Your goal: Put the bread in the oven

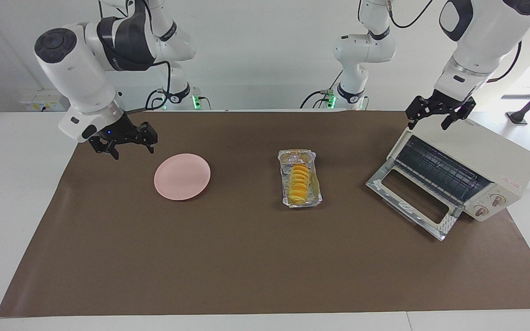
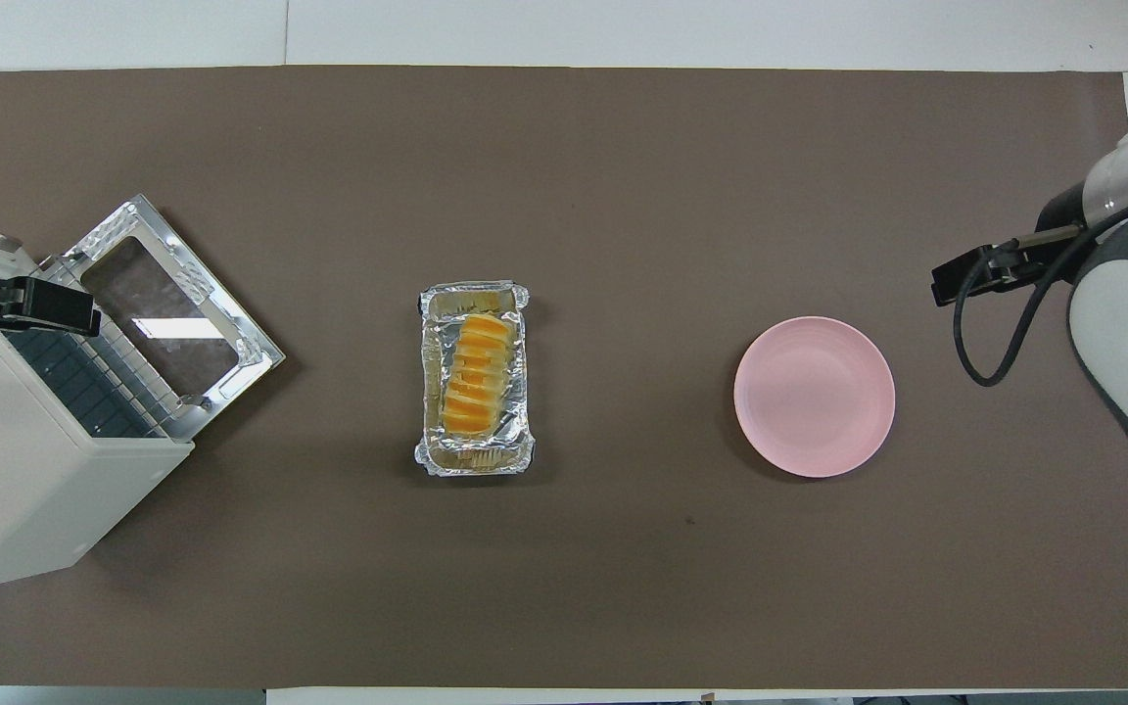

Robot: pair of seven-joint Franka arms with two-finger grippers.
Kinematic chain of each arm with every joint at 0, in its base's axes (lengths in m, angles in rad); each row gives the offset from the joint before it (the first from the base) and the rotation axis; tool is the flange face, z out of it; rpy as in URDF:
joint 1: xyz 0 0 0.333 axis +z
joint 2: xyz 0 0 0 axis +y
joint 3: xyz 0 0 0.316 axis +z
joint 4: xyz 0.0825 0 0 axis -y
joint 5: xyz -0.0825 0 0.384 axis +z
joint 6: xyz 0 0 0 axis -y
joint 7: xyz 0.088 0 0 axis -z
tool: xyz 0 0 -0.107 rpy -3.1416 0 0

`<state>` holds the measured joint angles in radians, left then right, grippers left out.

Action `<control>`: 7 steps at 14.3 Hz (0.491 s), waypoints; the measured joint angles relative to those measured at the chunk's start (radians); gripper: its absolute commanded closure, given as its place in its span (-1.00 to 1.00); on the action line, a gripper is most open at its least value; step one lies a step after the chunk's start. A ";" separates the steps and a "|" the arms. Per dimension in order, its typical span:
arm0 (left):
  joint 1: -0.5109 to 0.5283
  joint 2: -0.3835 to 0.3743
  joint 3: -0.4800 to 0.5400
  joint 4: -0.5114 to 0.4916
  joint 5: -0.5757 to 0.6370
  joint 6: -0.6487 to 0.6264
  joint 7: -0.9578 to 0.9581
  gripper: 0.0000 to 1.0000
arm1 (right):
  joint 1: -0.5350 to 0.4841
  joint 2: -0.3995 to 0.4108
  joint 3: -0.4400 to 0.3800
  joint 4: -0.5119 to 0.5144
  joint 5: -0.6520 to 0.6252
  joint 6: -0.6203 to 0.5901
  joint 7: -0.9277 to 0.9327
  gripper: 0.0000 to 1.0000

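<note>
The bread (image 1: 299, 180) (image 2: 474, 377), a golden ridged loaf, lies in a crinkled foil tray (image 1: 312, 195) (image 2: 427, 455) at the middle of the brown mat. The cream-white oven (image 1: 486, 156) (image 2: 25, 470) stands at the left arm's end, its glass door (image 1: 412, 202) (image 2: 167, 313) dropped open and its dark wire rack showing. My left gripper (image 1: 428, 123) (image 2: 35, 305) hangs open just over the oven's top, holding nothing. My right gripper (image 1: 129, 149) (image 2: 965, 277) is open and empty, raised over the mat's edge at the right arm's end, beside the pink plate.
A round pink plate (image 1: 182, 176) (image 2: 814, 396) lies on the brown mat (image 1: 246, 257) between the foil tray and the right arm's end. The oven's open door reaches out over the mat toward the tray. My left arm's base stands off the table's edge.
</note>
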<state>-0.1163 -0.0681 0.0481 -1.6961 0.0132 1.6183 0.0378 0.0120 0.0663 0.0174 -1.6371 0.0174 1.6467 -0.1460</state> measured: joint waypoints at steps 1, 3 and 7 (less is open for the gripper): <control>0.000 0.000 0.000 0.000 0.000 0.000 0.000 -1.00 | -0.010 -0.020 0.000 -0.002 0.000 -0.005 -0.021 -1.00; -0.001 0.000 -0.003 0.000 0.000 0.000 0.000 -1.00 | -0.034 -0.050 0.000 -0.004 0.000 -0.029 -0.064 -1.00; -0.022 0.000 -0.013 0.000 -0.002 0.001 -0.006 -1.00 | -0.047 -0.087 0.002 -0.008 -0.001 -0.111 -0.079 -1.00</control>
<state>-0.1383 -0.0682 0.0347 -1.6962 0.0112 1.6188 0.0317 -0.0347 -0.0204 0.0189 -1.6453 0.0167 1.5357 -0.2248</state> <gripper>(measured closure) 0.000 0.000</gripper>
